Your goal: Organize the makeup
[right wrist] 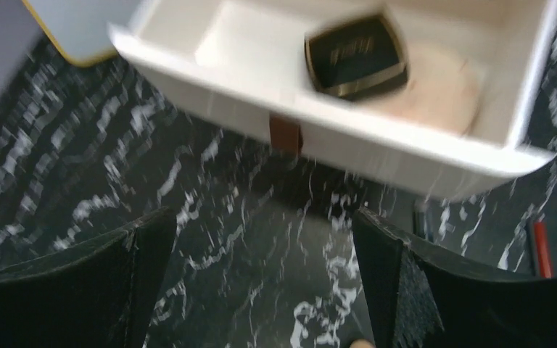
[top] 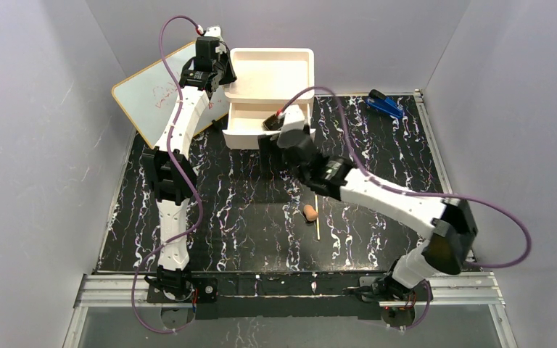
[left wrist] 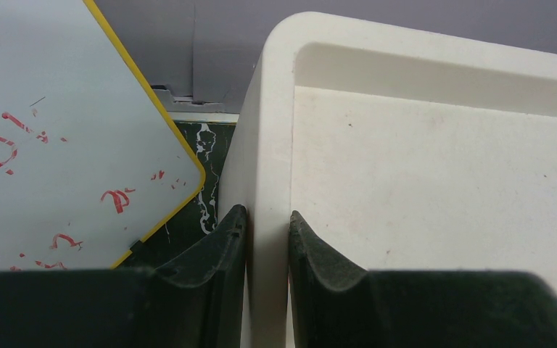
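My left gripper [left wrist: 268, 214] is shut on the left wall of the white drawer box [left wrist: 435, 188], one finger on each side of the rim; the top view shows this gripper [top: 216, 71] at the box's back left. The box's lower drawer [right wrist: 406, 156] is pulled out. In it lie a black gold-rimmed compact [right wrist: 356, 56] and a pinkish-tan disc [right wrist: 442, 90]. My right gripper [right wrist: 263, 219] hangs open and empty over the table just in front of the drawer. A tan egg-shaped sponge [top: 310, 212] and a thin yellow stick [top: 318, 220] lie mid-table beside the right forearm.
A whiteboard [top: 152, 94] with a yellow edge leans at the back left, close to the box. A blue clip-like object [top: 385, 105] sits at the back right. A red pencil [right wrist: 541, 250] lies on the table right of the drawer. The drawer has a brown handle [right wrist: 284, 134].
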